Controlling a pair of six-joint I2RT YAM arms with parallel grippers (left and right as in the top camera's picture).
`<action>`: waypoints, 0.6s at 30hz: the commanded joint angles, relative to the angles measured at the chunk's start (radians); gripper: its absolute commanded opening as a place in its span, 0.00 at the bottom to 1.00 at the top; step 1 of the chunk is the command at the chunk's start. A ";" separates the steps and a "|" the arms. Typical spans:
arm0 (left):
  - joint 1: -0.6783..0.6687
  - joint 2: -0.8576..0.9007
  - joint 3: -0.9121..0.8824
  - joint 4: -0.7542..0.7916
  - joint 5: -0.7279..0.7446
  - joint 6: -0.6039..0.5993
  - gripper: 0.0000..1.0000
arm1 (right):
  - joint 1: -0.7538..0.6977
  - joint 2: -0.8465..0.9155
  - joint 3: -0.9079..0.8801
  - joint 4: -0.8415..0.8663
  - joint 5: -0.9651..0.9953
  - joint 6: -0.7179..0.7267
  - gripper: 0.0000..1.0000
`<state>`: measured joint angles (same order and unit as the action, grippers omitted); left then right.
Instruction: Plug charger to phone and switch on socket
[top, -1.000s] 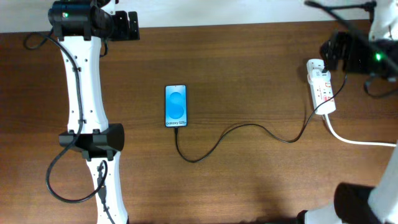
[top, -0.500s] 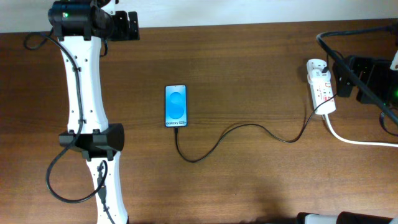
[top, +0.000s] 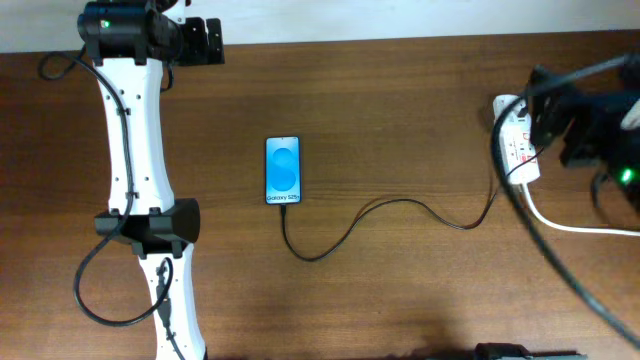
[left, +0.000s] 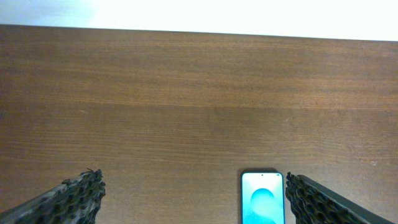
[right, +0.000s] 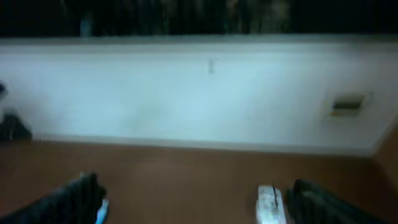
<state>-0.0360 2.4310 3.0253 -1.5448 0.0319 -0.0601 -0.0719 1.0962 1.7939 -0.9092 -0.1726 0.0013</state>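
Charger (top: 405, 202) tip in phone (top: 283, 170) port, other end at socket (top: 515, 150); L jaws apart, R jaws apart, both empty.

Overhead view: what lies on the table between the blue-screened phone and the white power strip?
Overhead shows only the thin black charger cable, curving across the bare brown wooden tabletop.

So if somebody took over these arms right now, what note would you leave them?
Left gripper: open, empty, well clear of the phone.
Right gripper: open, empty, raised high above the table; its view is blurred.
Charger: runs from the socket across to the phone's bottom edge and looks plugged in there.
Left to do: the socket switch. Whether it is on cannot be told from these views, so check it and press if needed.
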 joint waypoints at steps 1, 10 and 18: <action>0.008 -0.023 0.013 0.002 -0.010 0.008 0.99 | 0.013 -0.166 -0.343 0.193 0.001 0.007 0.98; 0.008 -0.023 0.013 0.002 -0.010 0.008 0.99 | 0.013 -0.724 -1.299 0.907 0.001 0.007 0.98; 0.008 -0.023 0.013 0.002 -0.010 0.008 0.99 | 0.029 -0.967 -1.622 1.000 0.024 0.007 0.98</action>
<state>-0.0360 2.4310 3.0261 -1.5444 0.0257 -0.0601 -0.0551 0.1638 0.2188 0.0811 -0.1642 0.0006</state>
